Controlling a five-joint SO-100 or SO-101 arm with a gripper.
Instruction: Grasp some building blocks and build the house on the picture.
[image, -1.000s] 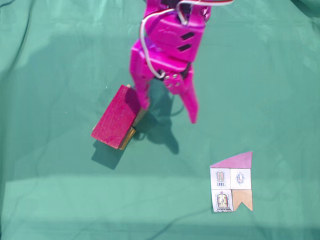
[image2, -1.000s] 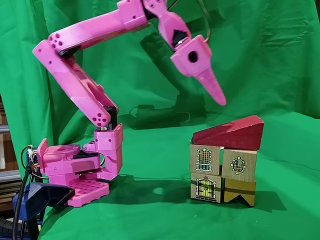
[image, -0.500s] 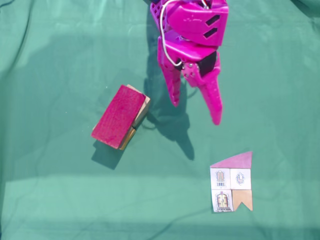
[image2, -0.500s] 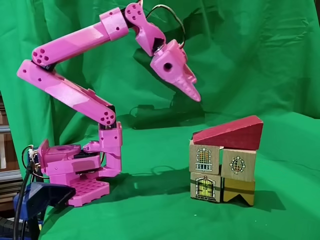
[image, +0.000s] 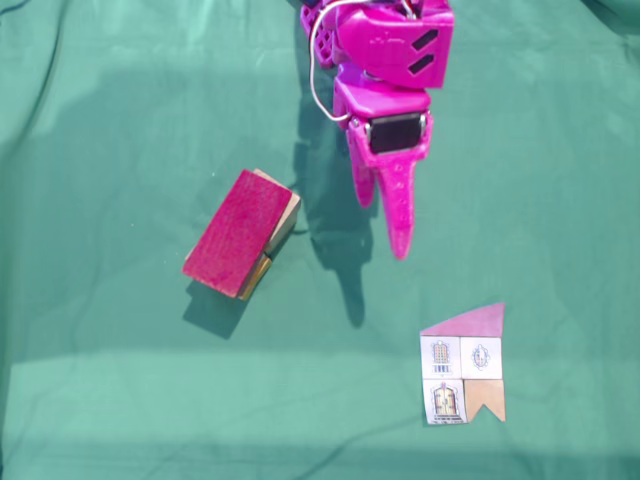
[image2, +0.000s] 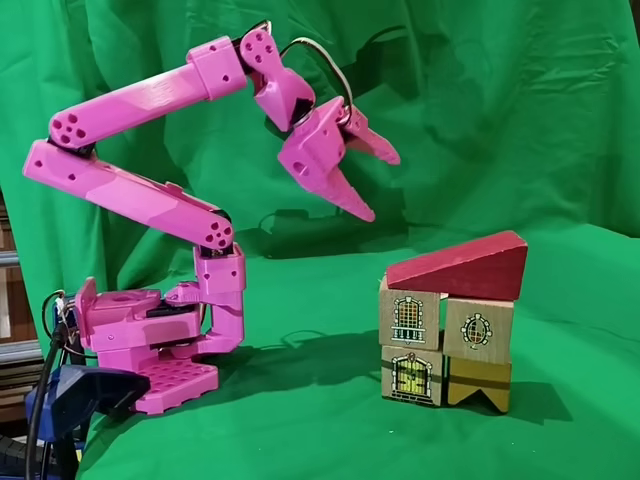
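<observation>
The house stands built: several tan wooden cubes (image2: 410, 319) with printed windows and a door are stacked two by two, and the magenta-red roof block (image2: 462, 267) lies slanted on top. From above, the roof (image: 236, 231) covers most of the cubes (image: 284, 221). My pink gripper (image2: 383, 187) hangs open and holds nothing, up in the air to the left of the house and apart from it. In the top-down fixed view the gripper (image: 381, 229) is to the right of the house. The picture (image: 462, 364) lies flat at the lower right.
The arm's pink base (image2: 150, 345) is clamped at the left on the green cloth (image: 120, 100), which also hangs as a backdrop (image2: 520, 110). A blue clamp (image2: 75, 392) sits at the lower left corner.
The arm has folded back toward its base and the gripper has drawn away from the roof block and turned at the wrist. The house has stayed in place.
</observation>
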